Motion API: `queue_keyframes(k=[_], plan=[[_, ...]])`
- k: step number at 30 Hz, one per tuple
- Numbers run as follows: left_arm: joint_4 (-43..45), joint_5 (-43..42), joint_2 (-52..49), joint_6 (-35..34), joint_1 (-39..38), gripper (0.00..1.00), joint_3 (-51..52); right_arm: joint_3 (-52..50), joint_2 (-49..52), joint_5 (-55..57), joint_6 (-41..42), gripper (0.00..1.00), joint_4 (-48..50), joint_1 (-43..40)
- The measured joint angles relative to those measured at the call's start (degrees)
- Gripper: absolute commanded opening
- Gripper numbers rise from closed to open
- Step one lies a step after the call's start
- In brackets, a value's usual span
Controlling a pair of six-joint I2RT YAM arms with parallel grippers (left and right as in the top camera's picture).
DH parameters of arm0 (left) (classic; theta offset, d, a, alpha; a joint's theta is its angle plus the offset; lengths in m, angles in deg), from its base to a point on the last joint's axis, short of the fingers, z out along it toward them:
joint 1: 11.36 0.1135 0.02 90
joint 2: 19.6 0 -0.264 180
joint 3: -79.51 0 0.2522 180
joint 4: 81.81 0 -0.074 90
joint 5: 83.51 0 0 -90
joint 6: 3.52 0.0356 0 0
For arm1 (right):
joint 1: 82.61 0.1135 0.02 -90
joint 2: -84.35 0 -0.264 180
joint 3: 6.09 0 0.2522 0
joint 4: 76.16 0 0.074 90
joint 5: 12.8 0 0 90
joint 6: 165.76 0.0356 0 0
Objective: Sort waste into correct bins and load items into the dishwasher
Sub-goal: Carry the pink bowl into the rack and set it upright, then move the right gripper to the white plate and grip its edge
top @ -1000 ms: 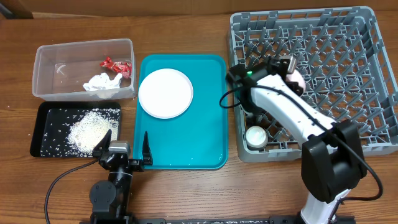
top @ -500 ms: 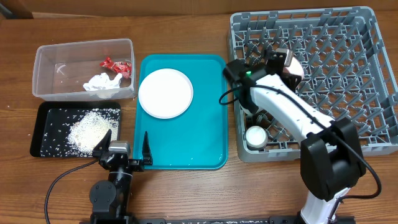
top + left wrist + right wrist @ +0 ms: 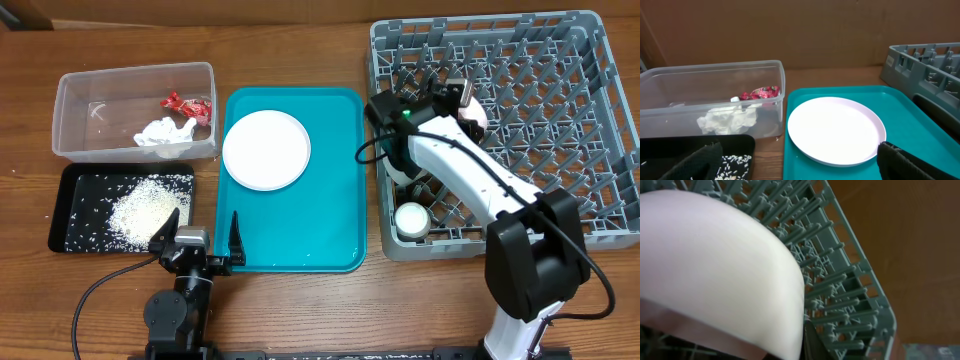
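My right gripper (image 3: pixel 461 99) is over the left part of the grey dish rack (image 3: pixel 560 120). It is shut on the rim of a white bowl (image 3: pixel 475 120), which fills the right wrist view (image 3: pixel 715 265) above the rack's pegs (image 3: pixel 840 280). A small white cup (image 3: pixel 411 220) stands in the rack's front left corner. A round white plate (image 3: pixel 265 150) lies on the teal tray (image 3: pixel 300 230). My left gripper (image 3: pixel 200 243) is open and empty at the tray's front left edge. The red wrapper (image 3: pixel 188 104) and the tissue (image 3: pixel 165 131) lie in the clear tub (image 3: pixel 100 100). Rice (image 3: pixel 145 210) lies in the black tray (image 3: pixel 75 190). No chopsticks show.
The clear tub and the black tray stand at the left, the teal tray in the middle, the rack at the right. In the left wrist view the plate (image 3: pixel 835 130) lies ahead between my open fingers (image 3: pixel 800 167), with the tub (image 3: pixel 715 100) to its left.
My right gripper has shifted a little back over the rack, with the bowl in it. The left arm has not moved.
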Motion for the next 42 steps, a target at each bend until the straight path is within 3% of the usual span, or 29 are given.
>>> queue_keyframes(k=[10, 22, 27, 33, 37, 42], plan=[[0.0, 0.0, 0.0, 0.0, 0.0, 1.0, 0.0, 0.0, 0.02, -6.23, 7.43, 0.39, -8.5, 2.69], [0.0, 0.0, 0.0, 0.0, 0.0, 1.0, 0.0, 5.6, -0.9, -16.41, 7.93, 0.59, -10.12, 7.56], [0.0, 0.0, 0.0, 0.0, 0.0, 1.0, 0.0, 12.2, -4.85, -26.91, 1.11, 0.6, -2.86, 9.11], [0.0, 0.0, 0.0, 0.0, 0.0, 1.0, 0.0, 12.85, -6.71, -54.12, -10.8, 0.62, 14.19, 9.68], [0.0, 0.0, 0.0, 0.0, 0.0, 1.0, 0.0, 10.45, -6.01, -65.18, -11.13, 0.55, 22.27, 9.9], [0.0, 0.0, 0.0, 0.0, 0.0, 1.0, 0.0, 8.24, -0.61, -70.2, -6.84, 0.49, 28.7, 10.12]])
